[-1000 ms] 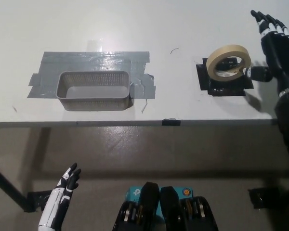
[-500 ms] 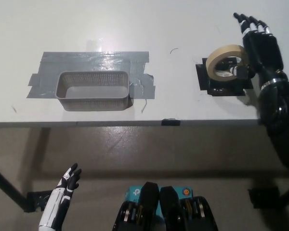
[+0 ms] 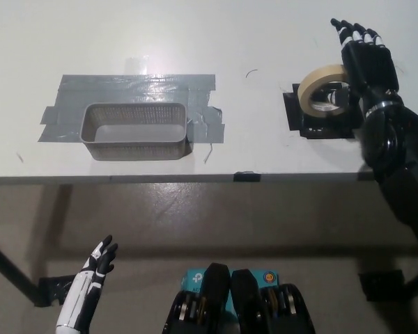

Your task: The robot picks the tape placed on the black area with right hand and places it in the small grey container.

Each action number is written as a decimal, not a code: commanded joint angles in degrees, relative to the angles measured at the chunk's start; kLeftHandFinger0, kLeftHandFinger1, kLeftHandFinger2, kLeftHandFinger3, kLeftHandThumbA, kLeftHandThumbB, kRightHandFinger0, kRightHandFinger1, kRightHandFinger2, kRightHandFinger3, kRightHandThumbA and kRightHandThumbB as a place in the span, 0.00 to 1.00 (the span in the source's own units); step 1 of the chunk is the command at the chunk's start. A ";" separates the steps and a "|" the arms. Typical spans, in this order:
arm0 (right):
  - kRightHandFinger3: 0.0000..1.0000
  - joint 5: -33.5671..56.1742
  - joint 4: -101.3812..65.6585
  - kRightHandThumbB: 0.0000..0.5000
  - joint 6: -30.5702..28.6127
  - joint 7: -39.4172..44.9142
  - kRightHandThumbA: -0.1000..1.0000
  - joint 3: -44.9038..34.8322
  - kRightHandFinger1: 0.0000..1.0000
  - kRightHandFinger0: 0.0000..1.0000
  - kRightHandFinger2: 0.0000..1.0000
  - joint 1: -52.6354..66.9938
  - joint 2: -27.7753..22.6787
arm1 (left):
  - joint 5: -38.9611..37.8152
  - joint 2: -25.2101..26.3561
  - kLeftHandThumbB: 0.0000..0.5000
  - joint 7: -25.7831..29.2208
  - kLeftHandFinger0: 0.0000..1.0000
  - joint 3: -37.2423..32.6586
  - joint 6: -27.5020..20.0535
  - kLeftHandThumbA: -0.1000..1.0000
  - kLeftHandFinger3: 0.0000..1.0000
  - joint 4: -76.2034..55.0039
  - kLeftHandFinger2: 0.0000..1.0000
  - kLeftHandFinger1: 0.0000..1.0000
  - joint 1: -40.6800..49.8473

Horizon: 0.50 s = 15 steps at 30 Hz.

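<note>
The black right arm comes in from the lower right and reaches up over the white table (image 3: 265, 42), with the right hand (image 3: 366, 66) stretched out flat, fingers (image 3: 352, 29) extended and pointing toward the table's far side. The hand is open and its inner side lies against the right flank of the tape (image 3: 322, 89); nothing is wrapped around the roll, so it is touched, not grasped.

The tape, a tan roll, stands tilted on its edge on the black area (image 3: 303, 124), a dark square patch near the table's right end. Its right part is covered by the hand.

The small grey container (image 3: 136, 131), a mesh basket with nothing visible inside, sits well apart to the left, on a patch of grey tape strips (image 3: 136, 87). It lies close to the table's near edge, which runs straight across the picture. Between the basket and the black area the surface is bare white, apart from a small dark mark (image 3: 251, 72).

The white left hand (image 3: 97, 268) rests low, below the table's edge, fingers apart and holding nothing.
</note>
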 commanded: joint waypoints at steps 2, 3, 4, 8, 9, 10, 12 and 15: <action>1.00 -0.49 1.62 0.80 0.07 -3.92 0.96 0.79 1.00 1.00 1.00 -5.01 -0.04 | 0.71 0.38 0.07 -0.35 1.00 -0.14 -0.99 1.00 1.00 -2.13 1.00 1.00 -0.55; 1.00 -0.29 1.99 0.80 -0.17 -4.16 0.96 0.78 1.00 1.00 1.00 -5.17 -0.02 | 0.84 0.37 0.07 -0.36 1.00 -0.19 -0.84 1.00 1.00 -2.28 1.00 1.00 -0.49; 1.00 -0.36 2.62 0.80 -0.32 -4.52 0.95 0.96 1.00 1.00 1.00 -5.60 0.04 | 1.16 0.32 0.07 -0.11 1.00 -0.15 -1.00 1.00 1.00 -2.29 1.00 1.00 -0.59; 1.00 -0.65 3.80 0.80 -0.18 -4.74 0.95 1.81 1.00 1.00 1.00 -6.29 -0.15 | 0.66 0.31 0.10 -0.30 1.00 -0.02 -1.25 1.00 1.00 -2.01 1.00 1.00 -0.65; 1.00 -0.61 4.34 0.80 0.09 -4.53 0.95 2.02 1.00 1.00 1.00 -6.40 -0.14 | 0.55 0.24 0.11 -0.28 1.00 0.04 -1.06 1.00 1.00 -2.18 1.00 1.00 -0.52; 1.00 -0.51 4.41 0.80 0.10 -4.60 0.95 2.13 1.00 1.00 1.00 -6.43 -0.16 | 0.55 0.24 0.11 -0.28 1.00 0.03 -1.06 1.00 1.00 -2.19 1.00 1.00 -0.50; 1.00 -0.72 6.84 0.80 -0.18 -5.33 0.95 2.83 1.00 1.00 1.00 -7.21 -0.15 | 0.41 0.19 0.11 -0.35 1.00 0.04 -0.88 1.00 1.00 -2.36 1.00 1.00 -0.58; 1.00 -0.95 8.35 0.79 0.34 -5.15 0.95 3.87 1.00 1.00 1.00 -7.86 -0.13 | 0.43 0.29 0.11 -0.42 1.00 0.03 -0.74 1.00 1.00 -2.43 1.00 1.00 -0.71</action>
